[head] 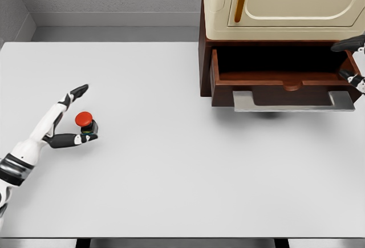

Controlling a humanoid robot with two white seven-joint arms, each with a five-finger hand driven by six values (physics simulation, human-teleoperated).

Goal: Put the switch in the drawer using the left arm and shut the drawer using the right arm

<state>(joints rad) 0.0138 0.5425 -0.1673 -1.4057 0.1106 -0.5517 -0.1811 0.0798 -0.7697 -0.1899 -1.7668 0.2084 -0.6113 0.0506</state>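
At left of frame: left hand (67, 120) fingers (78, 92) spread wide, thumb under, not gripping yet. Red-topped switch (85, 123) sits on white table (171, 162) right between them. Step looks like reach-to-grab. Next: squeeze switch, lift, carry across to open brown drawer (282, 82) at upper right. Right hand (353, 62) peeks in at drawer's right edge, fingers too hidden to tell.

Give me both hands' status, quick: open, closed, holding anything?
Left hand: open, fingers spread around the switch, not yet closed on it.
Right hand: only fingertips show at the picture's edge by the drawer; state cannot be told.
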